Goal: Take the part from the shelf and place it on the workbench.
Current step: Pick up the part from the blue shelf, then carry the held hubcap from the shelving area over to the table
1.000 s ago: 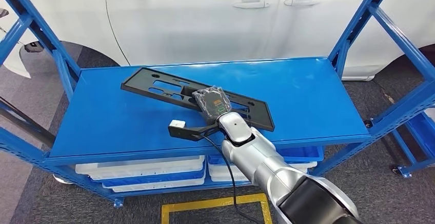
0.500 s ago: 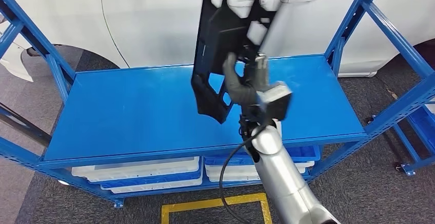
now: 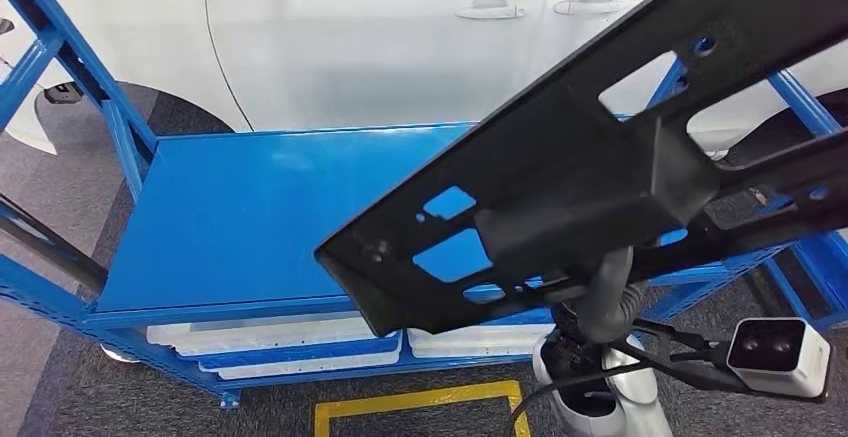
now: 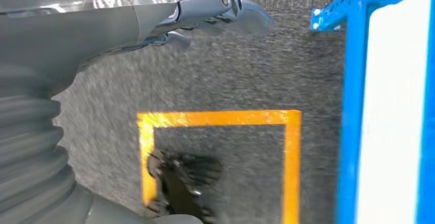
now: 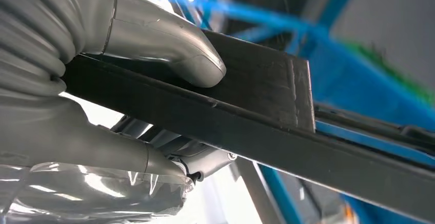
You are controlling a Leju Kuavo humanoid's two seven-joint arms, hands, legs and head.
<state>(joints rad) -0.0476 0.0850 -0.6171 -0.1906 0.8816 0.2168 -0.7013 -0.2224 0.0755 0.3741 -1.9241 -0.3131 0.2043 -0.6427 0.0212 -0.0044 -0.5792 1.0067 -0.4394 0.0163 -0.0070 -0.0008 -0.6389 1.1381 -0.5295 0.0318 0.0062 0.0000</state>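
Note:
The part [image 3: 600, 167] is a long black plastic panel with cut-out slots, held up off the blue shelf top [image 3: 260, 207] and slanting across the right half of the head view, close to the camera. My right hand [image 3: 605, 302] grips it from below, mostly hidden behind it. In the right wrist view the thumb [image 5: 169, 44] presses on one face of the part [image 5: 256, 96] and the fingers clamp the other. My left hand [image 4: 195, 8] hangs over the floor, fingers loose, holding nothing.
A white car [image 3: 350, 37] stands right behind the blue shelf frame, whose uprights [image 3: 110, 127] rise at both ends. White bins [image 3: 280, 342] sit on the lower level. A yellow floor marking [image 3: 420, 397] lies in front of the shelf.
The part lay flat on the shelf under my right hand, then stood on end in the air. It now hangs higher and nearer the camera, and the shelf top is bare.

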